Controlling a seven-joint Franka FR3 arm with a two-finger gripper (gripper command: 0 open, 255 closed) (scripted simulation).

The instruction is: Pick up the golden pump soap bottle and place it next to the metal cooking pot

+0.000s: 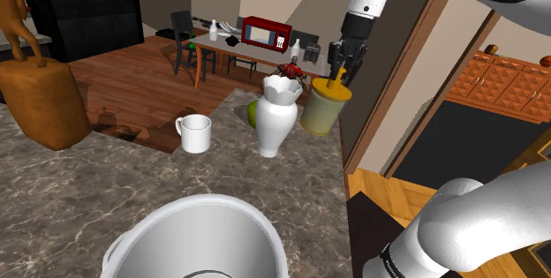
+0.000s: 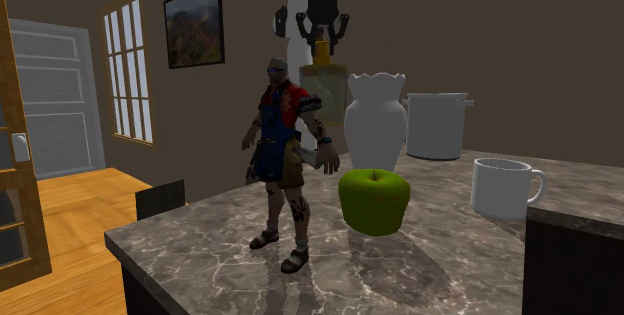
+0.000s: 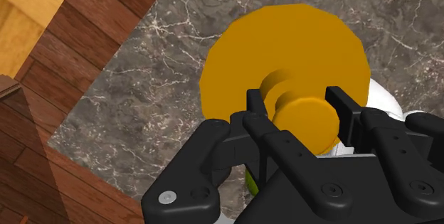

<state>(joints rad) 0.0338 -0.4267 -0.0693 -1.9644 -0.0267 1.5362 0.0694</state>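
Note:
The golden pump soap bottle hangs from my gripper above the far corner of the marble counter, leaning a little, just past the white vase. My black gripper holds it from above and is shut on its pump stem. In the wrist view the two fingers clasp the orange pump head above the bottle's round orange top. The second exterior view has the gripper over the bottle, partly behind the vase. The base is clear of the counter. The pale grey cooking pot sits at the near edge.
A white vase, a green apple and a white mug stand between the bottle and the pot. A warrior figurine stands by the apple. A brown jug-like object is at the shoulder view's left. The counter edge is close to the bottle.

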